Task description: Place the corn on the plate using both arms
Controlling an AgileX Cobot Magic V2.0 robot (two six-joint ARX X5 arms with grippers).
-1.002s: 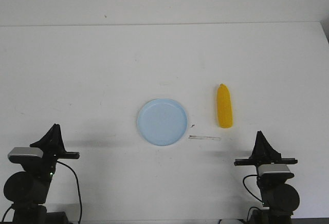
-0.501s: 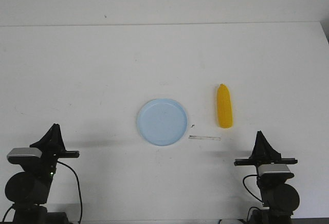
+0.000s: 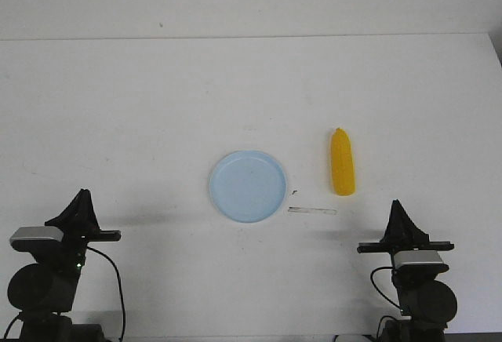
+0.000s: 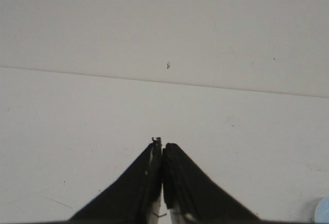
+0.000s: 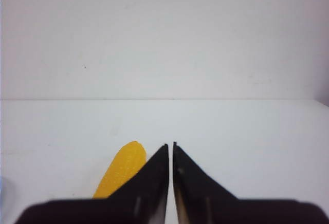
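The corn (image 3: 342, 172) lies on the counter (image 3: 157, 107) just right of the plate (image 3: 248, 186), apparently not touching; both grippers' jaws are closed, empty.

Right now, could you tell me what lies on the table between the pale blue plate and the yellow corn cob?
In the front view, only bare white table separates the round pale blue plastic plate from the smooth yellow corn cob; a thin pale strip lies just nearer the robot.

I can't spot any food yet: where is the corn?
In the front view the corn lies on the table, right of the pale blue plate and apart from it.
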